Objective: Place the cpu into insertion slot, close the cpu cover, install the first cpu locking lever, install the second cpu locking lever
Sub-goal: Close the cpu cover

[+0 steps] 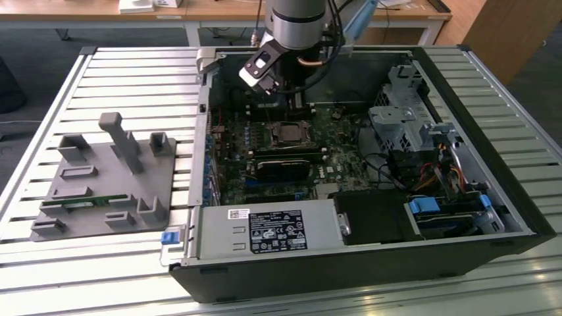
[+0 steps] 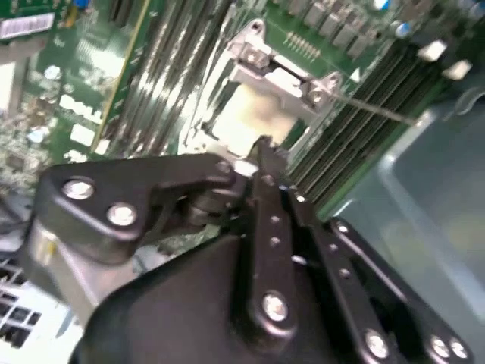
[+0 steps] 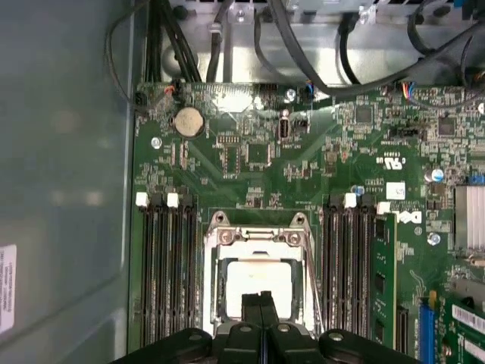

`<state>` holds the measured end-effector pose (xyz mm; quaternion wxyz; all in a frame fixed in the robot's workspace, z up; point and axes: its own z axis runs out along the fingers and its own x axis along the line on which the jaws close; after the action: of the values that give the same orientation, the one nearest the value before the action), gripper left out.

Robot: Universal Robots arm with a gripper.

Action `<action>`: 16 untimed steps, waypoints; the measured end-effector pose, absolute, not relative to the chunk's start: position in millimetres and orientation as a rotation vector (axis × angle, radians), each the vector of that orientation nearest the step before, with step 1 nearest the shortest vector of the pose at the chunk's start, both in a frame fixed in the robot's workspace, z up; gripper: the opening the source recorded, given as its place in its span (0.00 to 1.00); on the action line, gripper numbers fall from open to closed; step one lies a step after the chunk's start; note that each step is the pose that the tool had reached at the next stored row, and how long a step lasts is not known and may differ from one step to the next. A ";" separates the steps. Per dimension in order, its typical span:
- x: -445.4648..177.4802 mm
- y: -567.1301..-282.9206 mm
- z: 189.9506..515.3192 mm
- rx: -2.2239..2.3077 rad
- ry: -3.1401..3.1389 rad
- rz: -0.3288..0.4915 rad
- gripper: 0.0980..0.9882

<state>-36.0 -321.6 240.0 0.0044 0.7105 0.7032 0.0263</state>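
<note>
Hanging over the cpu (image 3: 254, 274), the pincer (image 3: 261, 297) is clenched on nothing; that chip looks light, stiff, fragile, so I'd grip its edges.

The carrying surface is a slatted metal tabletop (image 1: 114, 72), with its slats running between the exterior view's left and right edges. An open black computer case (image 1: 351, 280) lies directly on it, occupying the middle and the portion toward the exterior view's right, and reaching from near the far edge to near the near edge. A grey fixture plate (image 1: 83, 181) with several upright posts lies flat toward the edge on the exterior view's left, just beside the case, with a small green strip (image 1: 88, 203) seated in one of its holders.
</note>
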 end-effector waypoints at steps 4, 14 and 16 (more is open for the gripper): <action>-38.1 -321.6 232.8 2.227 2.204 0.080 0.01; -45.2 -321.6 217.9 2.227 2.204 0.079 0.01; -47.1 -321.6 214.8 2.227 2.205 0.080 0.01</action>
<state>-47.1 -321.6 214.8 0.0034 0.7105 0.7032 0.0254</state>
